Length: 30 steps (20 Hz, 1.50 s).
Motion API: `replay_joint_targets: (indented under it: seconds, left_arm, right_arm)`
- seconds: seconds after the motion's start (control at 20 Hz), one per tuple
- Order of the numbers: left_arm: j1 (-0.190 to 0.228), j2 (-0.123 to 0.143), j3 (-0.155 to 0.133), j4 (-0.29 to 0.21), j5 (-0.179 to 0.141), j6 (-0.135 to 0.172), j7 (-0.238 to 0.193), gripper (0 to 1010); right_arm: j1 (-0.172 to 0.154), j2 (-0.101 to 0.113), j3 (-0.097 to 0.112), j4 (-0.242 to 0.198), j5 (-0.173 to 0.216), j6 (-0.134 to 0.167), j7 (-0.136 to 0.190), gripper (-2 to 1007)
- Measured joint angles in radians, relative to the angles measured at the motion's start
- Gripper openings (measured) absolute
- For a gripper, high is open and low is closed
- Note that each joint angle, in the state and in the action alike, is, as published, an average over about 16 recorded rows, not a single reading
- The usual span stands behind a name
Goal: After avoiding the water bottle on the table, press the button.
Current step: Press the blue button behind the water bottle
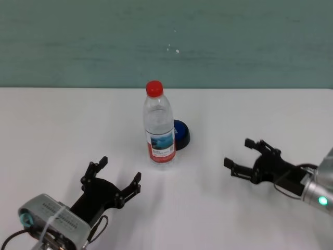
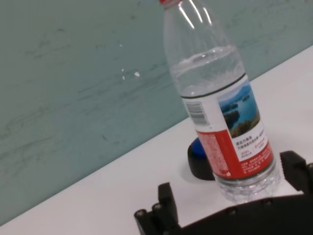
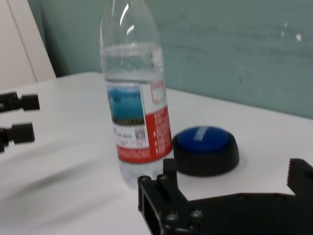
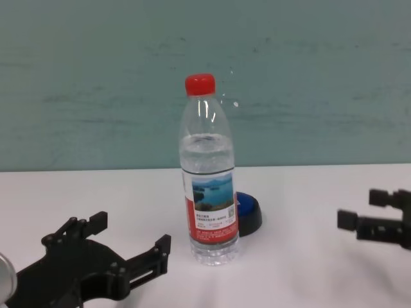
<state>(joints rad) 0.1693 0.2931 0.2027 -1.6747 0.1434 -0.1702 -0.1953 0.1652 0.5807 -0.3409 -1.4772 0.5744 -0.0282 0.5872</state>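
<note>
The tall, tippy-looking water bottle [image 1: 158,125] stands upright mid-bench [image 1: 52,120] just in front of the low, rigid button [image 1: 181,134], best pressed on its blue dome, while the left claw [image 1: 113,177] and right claw [image 1: 240,154] sit released and empty-handed.

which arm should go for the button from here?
Probably right. The button sits behind and to the right of the water bottle. The right gripper, open, has a clear line to it; the left gripper, also open, faces the bottle.
</note>
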Motion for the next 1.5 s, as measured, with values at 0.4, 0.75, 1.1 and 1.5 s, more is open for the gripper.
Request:
replay_joint_targets:
  seconds: [0.4, 0.75, 1.1, 1.5]
  left_arm:
    - [0.0, 0.0, 0.0, 0.0, 0.0, 0.0, 0.0, 1000]
    - [0.0, 0.0, 0.0, 0.0, 0.0, 0.0, 0.0, 1000]
    - [0.0, 0.0, 0.0, 0.0, 0.0, 0.0, 0.0, 1000]
    - [0.0, 0.0, 0.0, 0.0, 0.0, 0.0, 0.0, 1000]
  right_arm:
    - [0.083, -0.022, -0.013, 0.077, 0.026, 0.001, 0.037, 1004]
    - [0.178, -0.044, -0.037, 0.169, 0.038, 0.006, 0.071, 1004]
    - [0.272, -0.068, -0.07, 0.265, 0.03, 0.01, 0.105, 1004]
    - [0.365, -0.105, -0.098, 0.374, 0.018, 0.007, 0.135, 1004]
